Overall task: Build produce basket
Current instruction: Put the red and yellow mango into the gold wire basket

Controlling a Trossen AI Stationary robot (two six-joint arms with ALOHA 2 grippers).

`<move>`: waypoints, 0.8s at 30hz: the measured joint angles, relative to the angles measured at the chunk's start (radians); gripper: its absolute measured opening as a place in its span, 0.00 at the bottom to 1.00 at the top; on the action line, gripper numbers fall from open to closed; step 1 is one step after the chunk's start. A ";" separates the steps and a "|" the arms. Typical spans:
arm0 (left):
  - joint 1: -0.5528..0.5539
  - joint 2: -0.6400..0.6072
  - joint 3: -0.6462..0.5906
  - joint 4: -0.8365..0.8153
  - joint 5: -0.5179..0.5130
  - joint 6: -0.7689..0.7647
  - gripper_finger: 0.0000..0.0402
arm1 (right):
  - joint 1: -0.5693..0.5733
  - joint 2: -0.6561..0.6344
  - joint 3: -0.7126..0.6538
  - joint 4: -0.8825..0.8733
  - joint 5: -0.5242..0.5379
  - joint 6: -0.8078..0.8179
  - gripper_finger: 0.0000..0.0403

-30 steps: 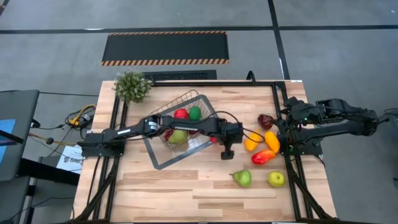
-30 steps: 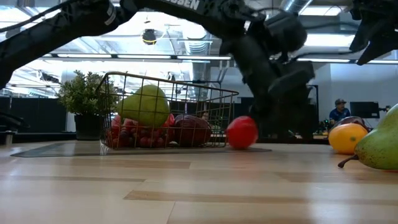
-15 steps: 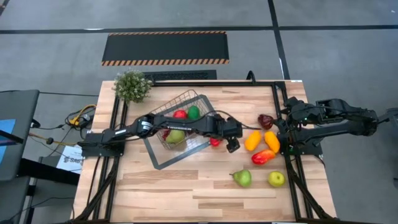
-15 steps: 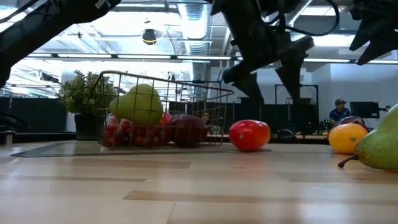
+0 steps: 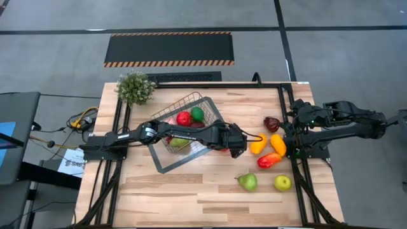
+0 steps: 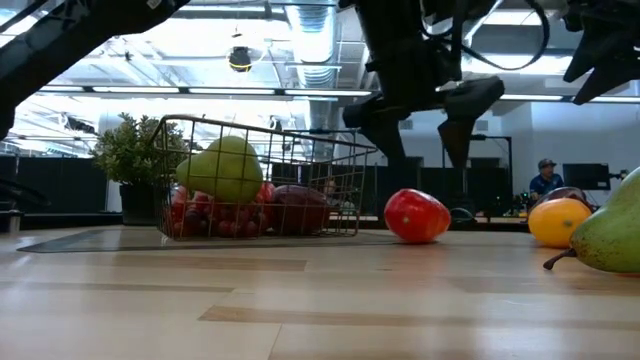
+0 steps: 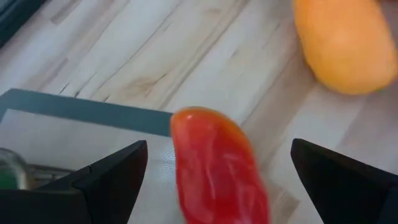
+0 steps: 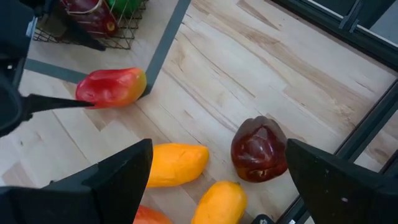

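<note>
- Nearest in the low view, a green pear (image 6: 612,238) stands at the table's (image 5: 191,191) front edge, with a yellow-green fruit (image 5: 282,183) just beside it in the high view
- A red pepper (image 5: 269,159) and two orange pieces (image 5: 258,144) lie further in, on the right side
- A red fruit (image 6: 417,216) lies on the wood, touching the corner of the grey tray (image 5: 166,166)
- The left gripper (image 5: 236,145) hangs just above that red fruit, fingers (image 7: 109,180) spread wide, one on each side, not touching it
- The basket (image 5: 187,124) sits on the tray near the table's middle, holding a pear, red and green pieces and dark grapes
- A dark red piece (image 8: 259,150) rests near the right rail
- The right gripper (image 5: 296,116) waits at the right edge, fingers (image 8: 115,177) spread, empty
- A potted plant (image 5: 135,88) stands at the far left corner
</note>
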 joint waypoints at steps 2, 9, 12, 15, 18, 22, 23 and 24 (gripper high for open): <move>0.000 0.000 0.000 -0.002 -0.002 -0.025 0.95 | 0.000 0.000 0.000 -0.001 0.000 0.000 0.96; -0.014 0.044 -0.001 0.017 0.050 -0.059 0.95 | 0.000 0.000 0.000 -0.004 -0.001 -0.001 0.96; -0.029 0.066 0.002 0.017 0.051 -0.040 0.95 | 0.000 0.000 0.000 -0.005 -0.006 -0.003 0.96; -0.042 0.079 0.001 -0.040 -0.025 -0.066 0.95 | 0.001 0.000 0.000 -0.018 -0.006 -0.003 0.96; -0.043 0.082 0.000 -0.062 -0.053 -0.096 0.95 | 0.001 0.000 0.000 -0.027 -0.007 -0.003 0.96; -0.042 0.082 0.000 -0.089 -0.067 -0.151 0.95 | 0.001 0.000 0.000 -0.026 -0.007 -0.003 0.96; -0.040 0.082 0.000 -0.090 -0.052 -0.163 0.95 | 0.001 0.000 0.000 -0.026 -0.007 -0.003 0.96; -0.037 0.082 0.001 -0.091 -0.039 -0.175 0.95 | 0.001 0.000 0.000 -0.026 -0.007 -0.003 0.96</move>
